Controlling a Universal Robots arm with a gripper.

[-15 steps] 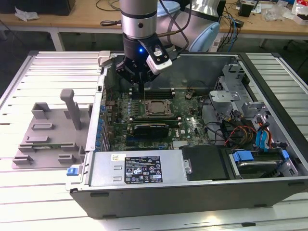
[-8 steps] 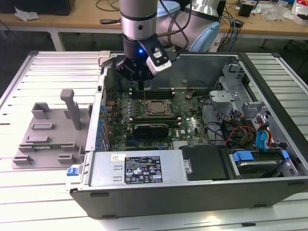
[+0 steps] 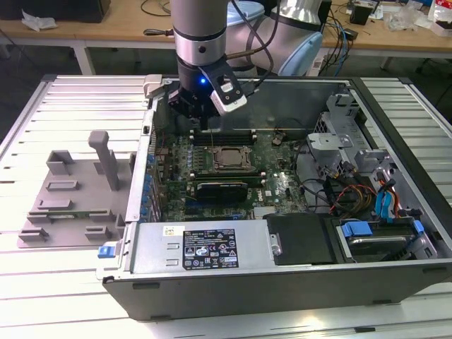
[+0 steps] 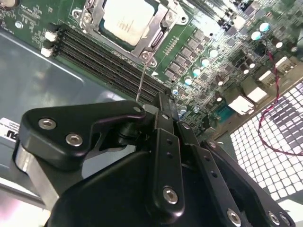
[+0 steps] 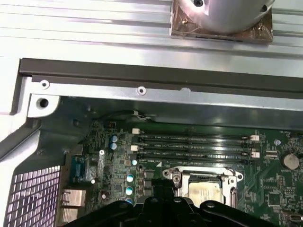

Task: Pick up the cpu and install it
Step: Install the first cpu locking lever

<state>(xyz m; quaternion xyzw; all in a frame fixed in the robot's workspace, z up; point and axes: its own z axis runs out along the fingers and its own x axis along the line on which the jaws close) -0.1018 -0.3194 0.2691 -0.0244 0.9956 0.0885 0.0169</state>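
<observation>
Your cpu (image 3: 227, 157) is not in the gripper. It lies flat, shiny metal top up, inside the socket frame (image 4: 157, 39) near the middle of the motherboard (image 3: 282, 185). In the second wrist view the cpu (image 4: 127, 18) sits square within that frame, so you can judge it already dropped into its seat, not merely resting across it. The gripper (image 3: 203, 116) hangs low inside the open computer case (image 3: 282, 286), over the memory slots (image 3: 226, 134) just beside the socket, on the side toward the case's far wall. That offset looks deliberate. In the second wrist view a thin metal rod (image 4: 141, 80) rises from the socket's corner straight up to the tip of the gripper (image 4: 161, 100). It is probably the socket's latch lever, standing unlatched. Whether the tip touches or pinches it you cannot tell, even with the gripper shut, since its own black body covers the tip. The case lies on its side with the panel off so the board faces up and the arm can reach straight down. The grey fixture tray (image 3: 67, 205) at the exterior view's left, right beside the case, reads as a staging rest for parts.
</observation>
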